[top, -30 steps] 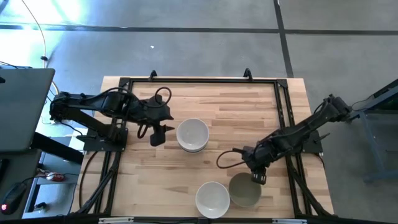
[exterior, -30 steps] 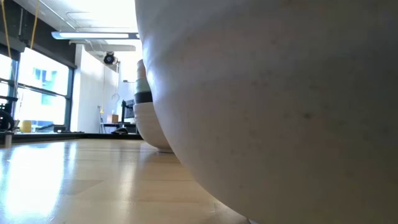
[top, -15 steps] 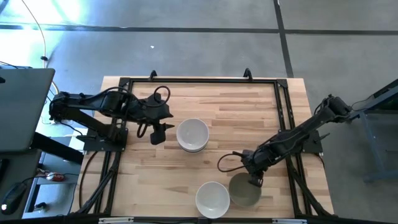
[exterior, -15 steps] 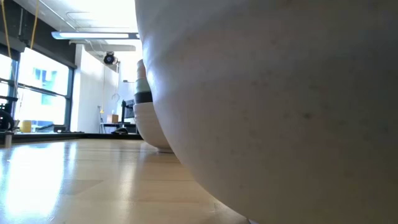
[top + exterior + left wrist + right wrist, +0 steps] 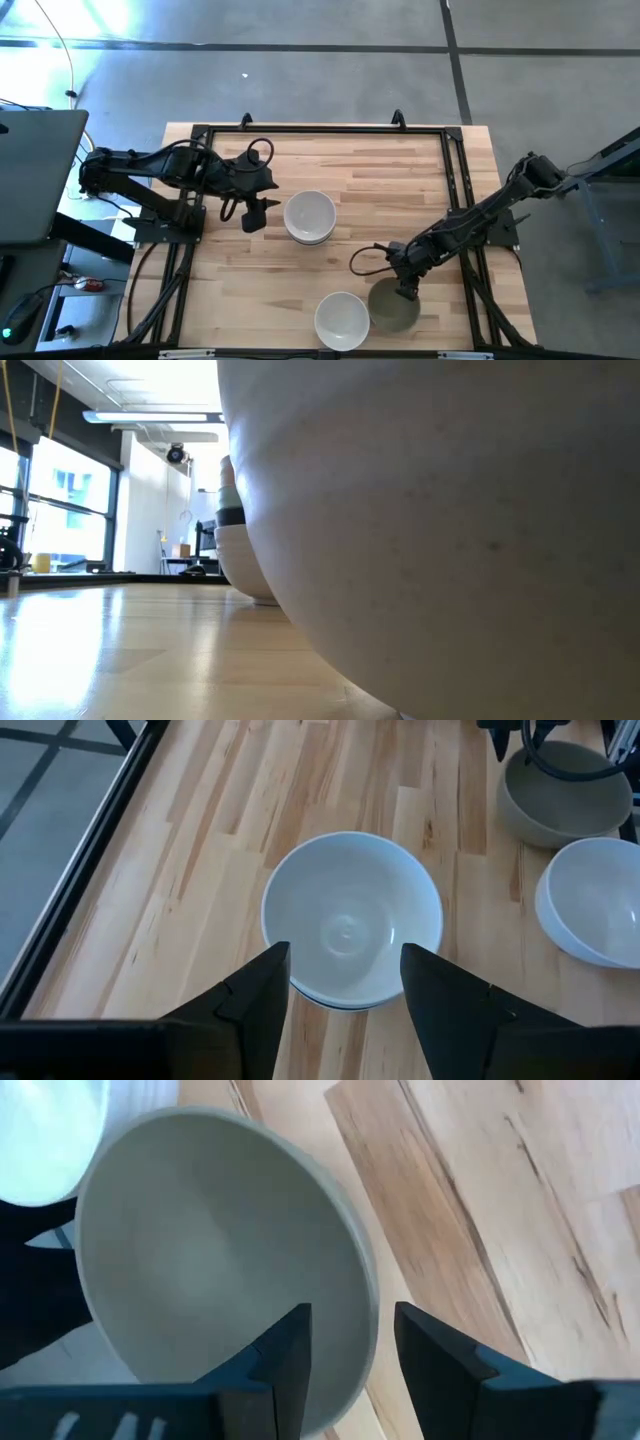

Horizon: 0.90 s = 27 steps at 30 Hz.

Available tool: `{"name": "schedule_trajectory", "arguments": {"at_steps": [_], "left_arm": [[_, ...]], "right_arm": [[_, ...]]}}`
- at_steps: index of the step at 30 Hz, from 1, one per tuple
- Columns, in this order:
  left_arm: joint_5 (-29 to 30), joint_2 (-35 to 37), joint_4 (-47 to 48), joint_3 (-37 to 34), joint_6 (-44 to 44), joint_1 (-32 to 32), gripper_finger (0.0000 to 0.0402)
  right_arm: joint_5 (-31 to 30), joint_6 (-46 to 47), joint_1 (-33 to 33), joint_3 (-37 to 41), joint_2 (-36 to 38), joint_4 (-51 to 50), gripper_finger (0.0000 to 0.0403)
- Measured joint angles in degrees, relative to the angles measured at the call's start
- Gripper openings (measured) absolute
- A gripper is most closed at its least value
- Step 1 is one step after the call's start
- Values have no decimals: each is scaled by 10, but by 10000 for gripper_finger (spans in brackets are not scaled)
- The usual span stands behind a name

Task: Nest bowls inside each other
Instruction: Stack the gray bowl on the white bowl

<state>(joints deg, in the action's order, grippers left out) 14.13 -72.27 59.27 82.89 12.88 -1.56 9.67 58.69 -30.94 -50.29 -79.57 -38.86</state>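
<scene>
From where I stand, the nesting is partly done and the right arm is lining up for its next pick. The right gripper (image 5: 408,291) hangs at the far rim of the olive-grey bowl (image 5: 392,307), which sits near the front edge of the table (image 5: 400,190), touching or nearly touching a lone white bowl (image 5: 342,320) on its left. Through the right wrist view its two dark fingers (image 5: 285,1350) stand spread with the bowl's rim (image 5: 365,1295) running between them, one finger inside the wall and one outside, not yet closed on it. The stack of bowls (image 5: 309,218) rests mid-table, a white one on top; in the low view a dark band shows between pale layers (image 5: 232,517), so several are already nested there, though how many I cannot count. The left gripper (image 5: 252,218) waits just beside that stack, its fingers (image 5: 262,995) parted and empty, straddling the near side of the stack in its own view. I judge the step in hand to be grasping the olive-grey bowl by its rim. Next it needs to close firmly on that thin wall, lift straight clear of the neighbouring white bowl without nudging it, then carry across and lower centred into the stack.
</scene>
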Motion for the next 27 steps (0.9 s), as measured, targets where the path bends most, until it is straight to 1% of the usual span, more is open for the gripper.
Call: {"name": "schedule_trajectory", "arguments": {"at_steps": [4,12,18,27], "left_arm": [[0,0,0,0,0,0,182],[-1,0,0,0,0,0,182],[-9,0,0,0,-2,0,182],[-11,0,0,0,-7,0,182]], "right_arm": [[-8,-1,0,3,0,2,136],[-16,-12,0,3,-26,2,114],[-16,-22,0,3,-40,0,113],[-17,-22,1,3,-41,1,113]]}}
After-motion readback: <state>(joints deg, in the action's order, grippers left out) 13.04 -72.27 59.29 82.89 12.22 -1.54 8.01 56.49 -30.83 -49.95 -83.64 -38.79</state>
